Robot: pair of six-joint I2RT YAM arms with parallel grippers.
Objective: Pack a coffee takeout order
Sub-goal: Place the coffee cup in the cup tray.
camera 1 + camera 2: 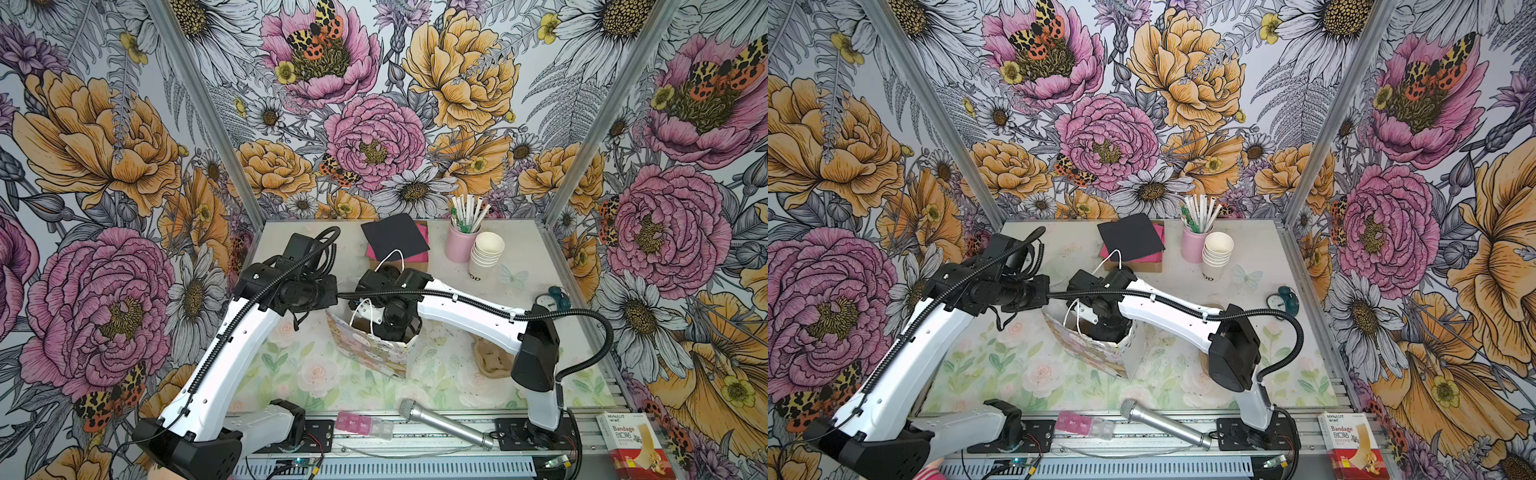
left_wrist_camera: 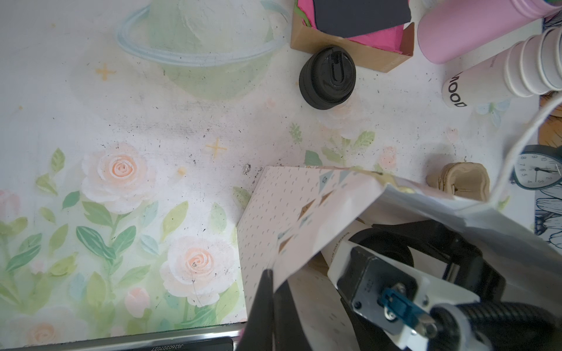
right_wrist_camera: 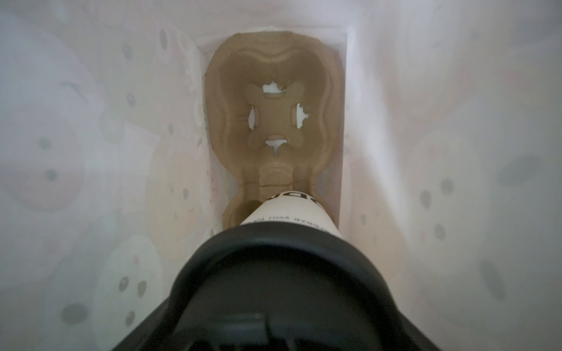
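Left claw (image 2: 271,281) clenched on rim of patterned paper gift bag (image 2: 292,212). Right claw (image 1: 391,329) inside bag, fingers hidden; grip indeterminate. Small white lettered paper cup (image 3: 289,212), round black plastic lid (image 3: 273,273) fitted, seated in brown pulp carrier (image 3: 273,76). Black square paper napkin (image 1: 394,241) outside, atop pink napkins (image 2: 380,38).

Paper bag (image 1: 370,353) is standing open mid-table. Microphone (image 1: 446,424) is lying across the front rail, pill box (image 1: 363,424) sitting just beside it. Bandage box (image 1: 631,444) is sitting front right, clock (image 1: 548,297) sitting further back.
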